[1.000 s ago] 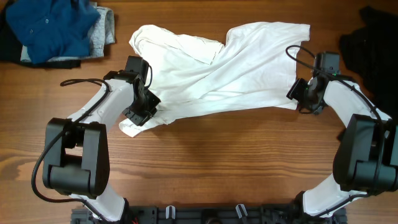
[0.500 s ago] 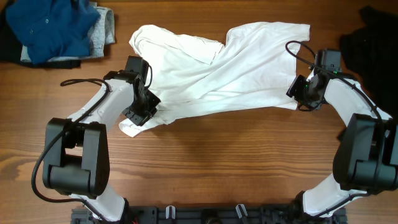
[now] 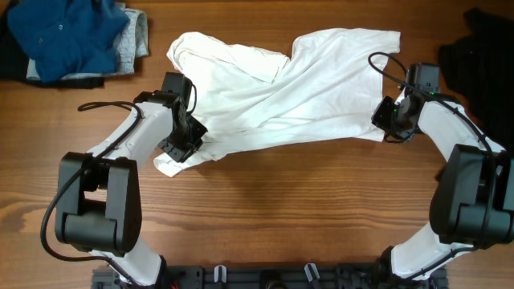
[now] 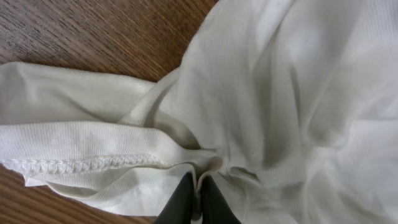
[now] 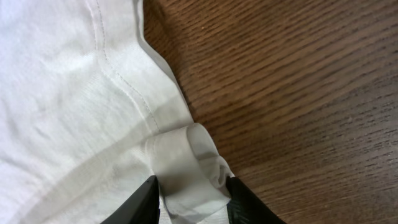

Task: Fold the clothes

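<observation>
The white T-shirt (image 3: 281, 88) lies crumpled and twisted across the back middle of the wooden table (image 3: 281, 209); no lettering shows. My left gripper (image 3: 191, 141) is at its lower left corner. In the left wrist view the fingers (image 4: 198, 200) are shut on a thin fold of white cloth (image 4: 280, 93) beside a stitched hem. My right gripper (image 3: 387, 127) is at the shirt's lower right edge. In the right wrist view its fingers (image 5: 191, 200) are closing on a rolled bunch of the hem (image 5: 62, 93), right at the cloth's edge over bare wood.
A blue garment (image 3: 68, 36) lies on a grey one (image 3: 138, 36) at the back left, with black cloth (image 3: 8, 60) under them. A black garment (image 3: 482, 48) lies at the back right, close to the right arm.
My right gripper has shifted slightly toward the back of the table at the hem. The left arm and the shirt's shape look the same.
</observation>
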Action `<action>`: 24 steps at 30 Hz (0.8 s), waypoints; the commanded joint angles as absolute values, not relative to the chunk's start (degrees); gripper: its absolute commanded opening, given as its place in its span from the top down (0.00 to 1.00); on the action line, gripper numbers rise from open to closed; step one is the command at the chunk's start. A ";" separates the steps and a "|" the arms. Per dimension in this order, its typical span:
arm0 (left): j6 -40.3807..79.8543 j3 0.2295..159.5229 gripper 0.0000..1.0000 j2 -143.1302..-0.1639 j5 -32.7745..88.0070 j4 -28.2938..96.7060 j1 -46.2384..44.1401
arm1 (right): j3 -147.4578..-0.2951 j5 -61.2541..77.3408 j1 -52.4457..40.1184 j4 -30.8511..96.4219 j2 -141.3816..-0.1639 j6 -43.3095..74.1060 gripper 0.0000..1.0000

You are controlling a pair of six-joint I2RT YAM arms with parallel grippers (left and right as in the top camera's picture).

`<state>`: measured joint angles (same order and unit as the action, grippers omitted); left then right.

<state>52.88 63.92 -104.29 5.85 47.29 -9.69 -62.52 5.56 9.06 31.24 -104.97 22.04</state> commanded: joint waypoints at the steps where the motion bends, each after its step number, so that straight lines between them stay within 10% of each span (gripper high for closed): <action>1: 52.93 64.51 0.95 -103.39 4.84 47.37 -9.74 | -63.20 6.50 9.02 31.33 -106.08 22.72 0.74; 5: 52.93 64.51 0.96 -103.39 4.86 47.37 -9.74 | -63.22 6.48 9.02 31.57 -106.08 24.56 0.96; 24: 49.69 64.53 0.96 -86.67 4.80 50.19 -9.91 | -63.33 6.44 8.86 40.88 -89.45 34.76 0.96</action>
